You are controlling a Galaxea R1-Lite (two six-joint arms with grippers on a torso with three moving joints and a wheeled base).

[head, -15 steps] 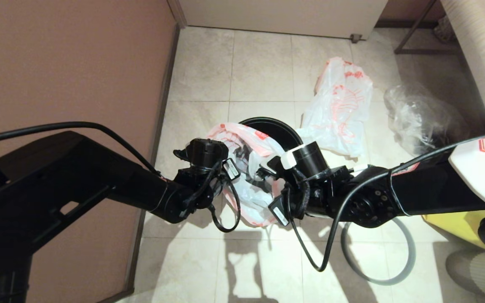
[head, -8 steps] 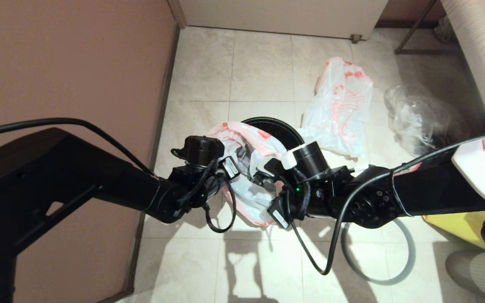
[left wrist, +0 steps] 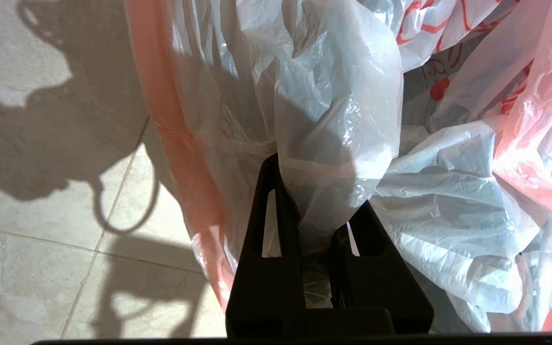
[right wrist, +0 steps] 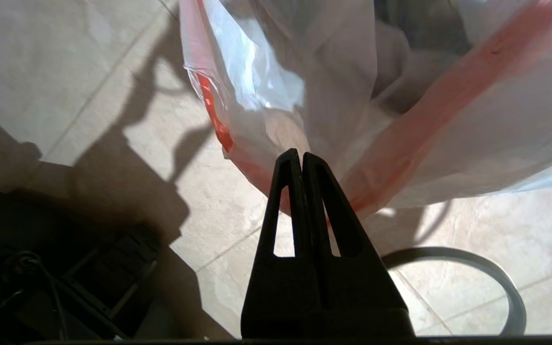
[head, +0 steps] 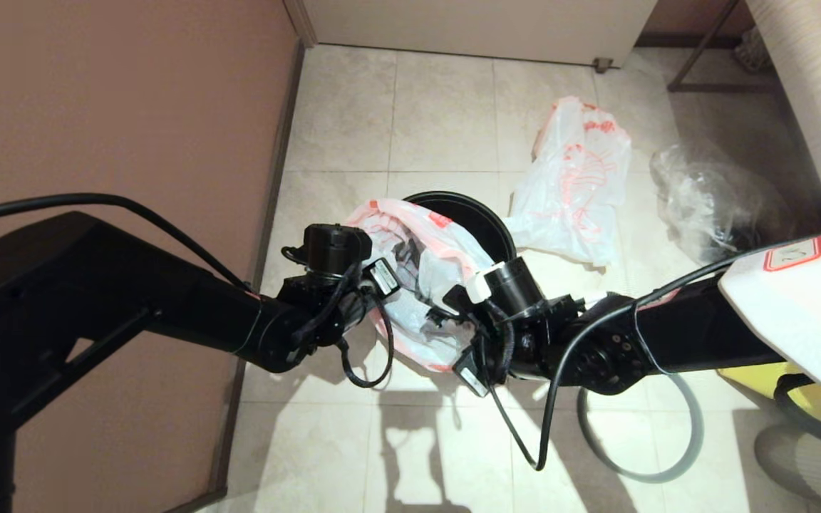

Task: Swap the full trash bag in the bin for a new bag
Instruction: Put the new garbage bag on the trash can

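Observation:
The new bag [head: 421, 285], limp white plastic with a pink-red band, hangs stretched between my two grippers, just in front of and partly over the near left rim of the black bin [head: 482, 217]. My left gripper [left wrist: 316, 191] is shut on a bunched fold of this bag [left wrist: 338, 110]. My right gripper [right wrist: 301, 154] is shut with its fingers pressed together on the bag's red-banded edge [right wrist: 400, 143]. In the head view the left gripper [head: 393, 285] and right gripper [head: 450, 299] face each other across the bag. The full trash bag [head: 574, 189] lies on the floor behind and right of the bin.
The bin's grey ring rim [head: 667, 463] lies on the tiles at the near right, under my right arm, and shows too in the right wrist view [right wrist: 496, 270]. A clear bag [head: 717, 199] sits far right, a yellow bag [head: 767, 385] near right. A brown wall [head: 118, 107] runs along the left.
Both grippers have moved a little left with the new bag. The bag now reaches higher over the bin's near left rim.

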